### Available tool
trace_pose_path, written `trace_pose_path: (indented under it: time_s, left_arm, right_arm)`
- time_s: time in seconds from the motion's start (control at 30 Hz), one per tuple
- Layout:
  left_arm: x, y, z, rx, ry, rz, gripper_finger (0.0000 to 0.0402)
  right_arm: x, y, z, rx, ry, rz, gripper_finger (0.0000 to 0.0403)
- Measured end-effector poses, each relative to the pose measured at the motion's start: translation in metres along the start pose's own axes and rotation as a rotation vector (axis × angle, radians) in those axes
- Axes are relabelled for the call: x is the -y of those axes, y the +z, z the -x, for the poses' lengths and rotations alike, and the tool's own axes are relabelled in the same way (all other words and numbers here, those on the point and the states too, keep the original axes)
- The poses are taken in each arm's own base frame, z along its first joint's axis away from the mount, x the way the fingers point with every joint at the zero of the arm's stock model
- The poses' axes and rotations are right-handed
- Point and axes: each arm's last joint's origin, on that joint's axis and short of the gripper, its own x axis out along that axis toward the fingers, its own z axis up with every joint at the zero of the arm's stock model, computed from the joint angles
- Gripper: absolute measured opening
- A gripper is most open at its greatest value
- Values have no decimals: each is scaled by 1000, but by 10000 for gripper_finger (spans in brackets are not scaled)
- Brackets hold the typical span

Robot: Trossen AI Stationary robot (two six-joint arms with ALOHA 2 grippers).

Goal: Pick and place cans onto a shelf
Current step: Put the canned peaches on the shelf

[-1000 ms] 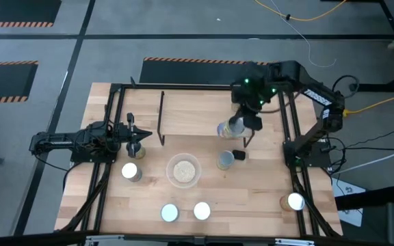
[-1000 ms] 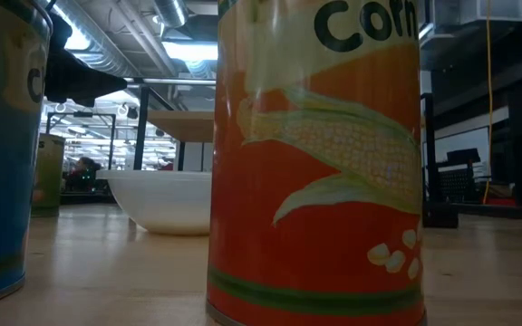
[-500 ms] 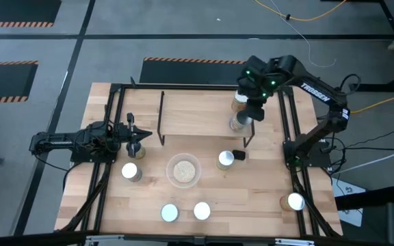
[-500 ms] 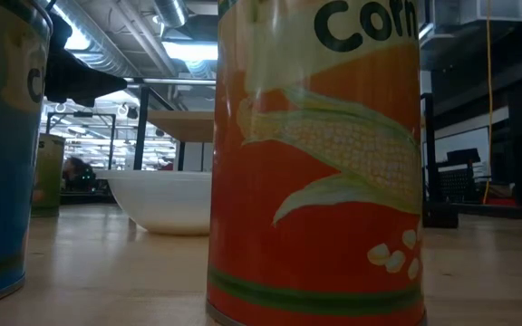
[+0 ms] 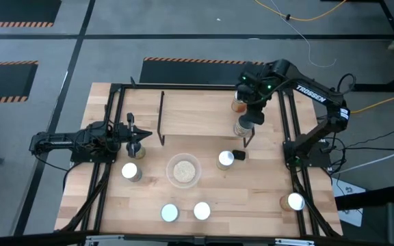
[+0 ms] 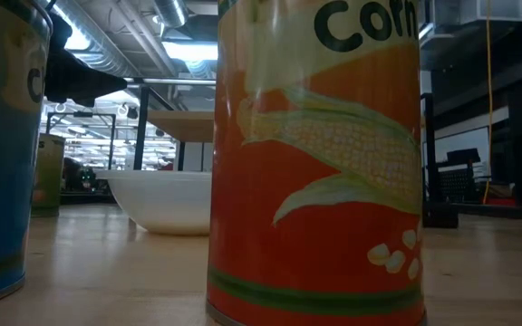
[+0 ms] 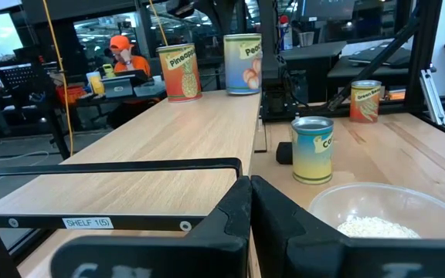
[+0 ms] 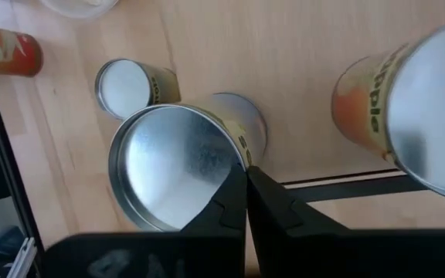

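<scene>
Can (image 8: 180, 158) just under right claw (image 8: 246, 181); claw pinched closed on its rim; on shelf (image 5: 197, 113).

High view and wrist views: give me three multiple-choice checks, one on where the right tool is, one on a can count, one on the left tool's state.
1. Where is the right tool?
A) over the shelf's right end
B) at the table's front edge
C) off the table

2. How many cans stand on the tabletop, off the shelf?
A) three
B) six
C) eight

3. The left tool is:
A) wide open
B) gripping a can
C) shut and empty

Answers:
1 A: the right tool hangs over the shelf, shut on the held can at its rim.
2 B: six cans dot the tabletop.
3 C: the left tool has its fingers meeting, nothing between.
</scene>
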Motion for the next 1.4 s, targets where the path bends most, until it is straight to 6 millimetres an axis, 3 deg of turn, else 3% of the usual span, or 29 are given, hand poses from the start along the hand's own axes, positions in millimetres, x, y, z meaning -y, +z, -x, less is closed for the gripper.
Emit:
trace_pose_path:
  time_s: [0.87, 1.4]
  left_arm:
    - [0, 0, 0, 0, -1, 0, 0]
    - [0, 0, 0, 0, 0, -1, 0]
  right_arm:
    - [1, 3, 0, 32, -11, 7, 11]
    - [4, 4, 0, 24, -124, 4, 22]
